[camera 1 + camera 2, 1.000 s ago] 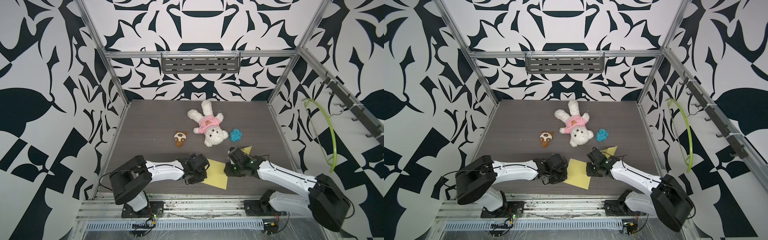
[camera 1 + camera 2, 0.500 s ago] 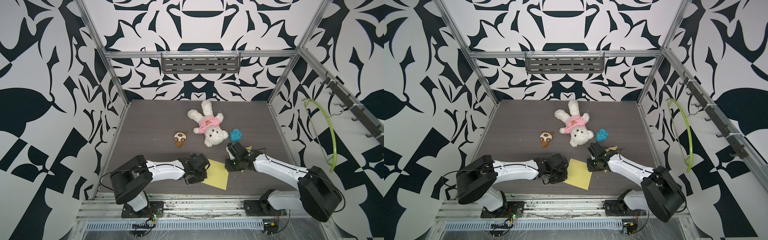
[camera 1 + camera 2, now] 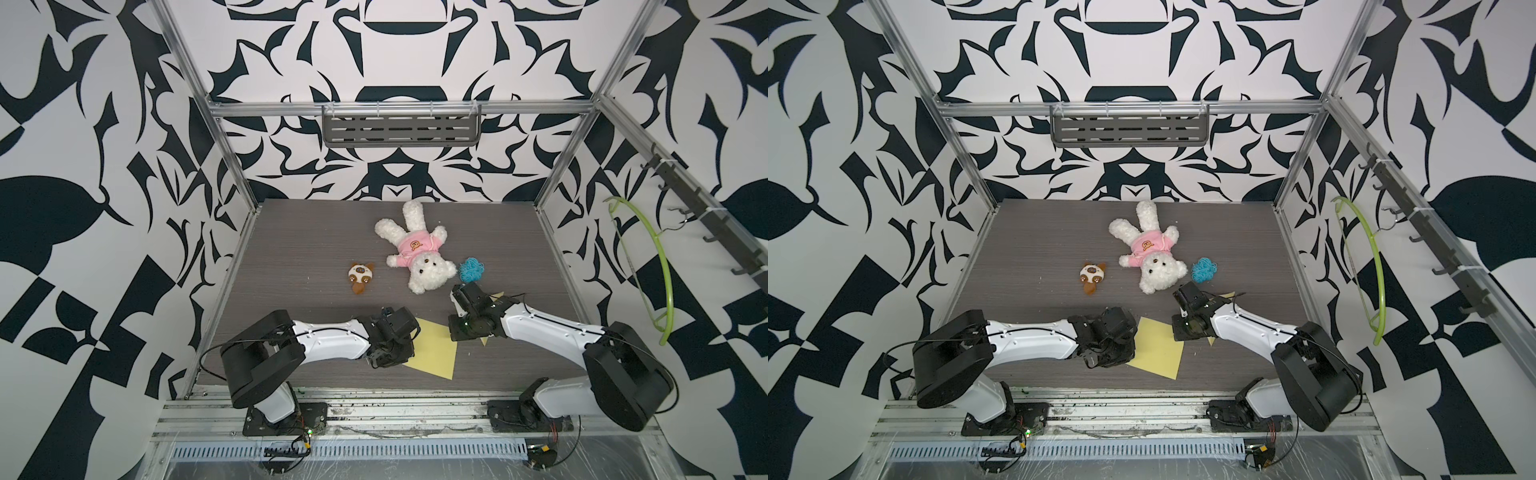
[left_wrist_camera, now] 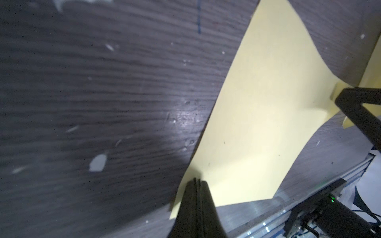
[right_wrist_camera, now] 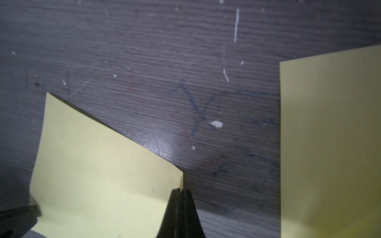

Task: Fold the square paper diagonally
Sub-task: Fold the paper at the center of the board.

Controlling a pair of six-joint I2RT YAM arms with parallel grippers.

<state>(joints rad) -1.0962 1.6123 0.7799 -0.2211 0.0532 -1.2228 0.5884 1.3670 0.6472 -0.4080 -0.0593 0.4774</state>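
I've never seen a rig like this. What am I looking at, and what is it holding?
Two robot arms stand at a dark table, each ending in a two-fingered gripper. Both top views look down from overhead; the close-ups come from cameras on the wrists. On the table lie a yellow paper, a white teddy bear, a small brown toy and a blue tangle. The right gripper is shut on a lifted paper corner. The left gripper, shut, has its tip near another corner.
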